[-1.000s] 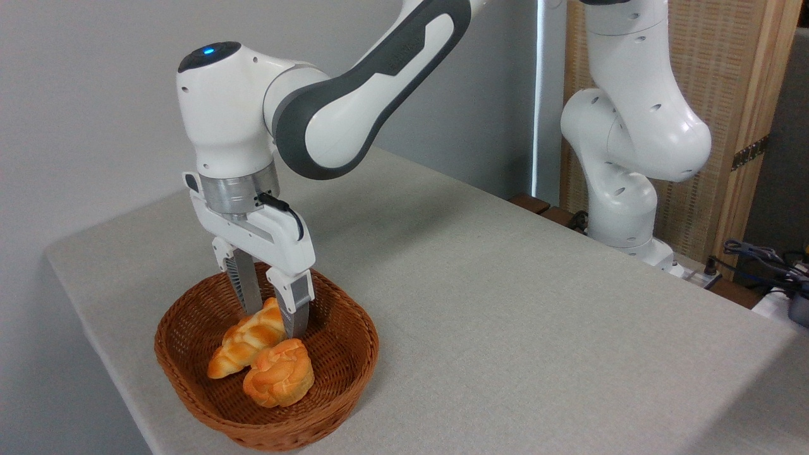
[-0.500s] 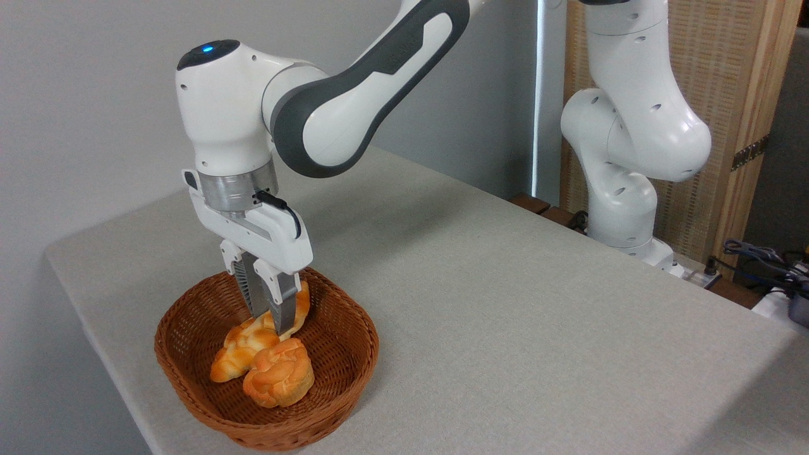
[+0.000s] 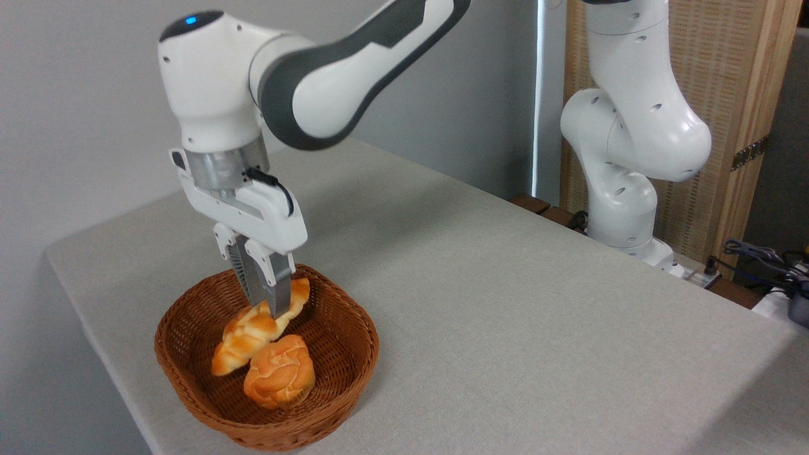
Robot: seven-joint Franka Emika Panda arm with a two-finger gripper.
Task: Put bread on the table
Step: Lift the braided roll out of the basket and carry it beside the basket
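Since a second ago my fingers have shut on the braided loaf [image 3: 256, 328] and my wrist has risen toward the upper left of the frame. My gripper [image 3: 270, 308] now pinches the loaf a little above its middle, the two fingers drawn close together with the crust between them. The loaf hangs tilted: its upper end points toward the right wall of the wicker basket [image 3: 189, 379], and its lower pointed end sits low at centre left of the basket. I cannot tell whether that tip still touches the weave. The round knotted bun [image 3: 279, 379] lies just beside it at the lower middle of the basket and seems barely disturbed.

I judge the grasp is made and the lift is only beginning; the loaf is not yet clear of the rim. The grey cloth table [image 3: 505, 303] stretches open to the right, where I would set it down. An off-centre hold may let the long loaf swing.

No brand, label or writing is readable anywhere.
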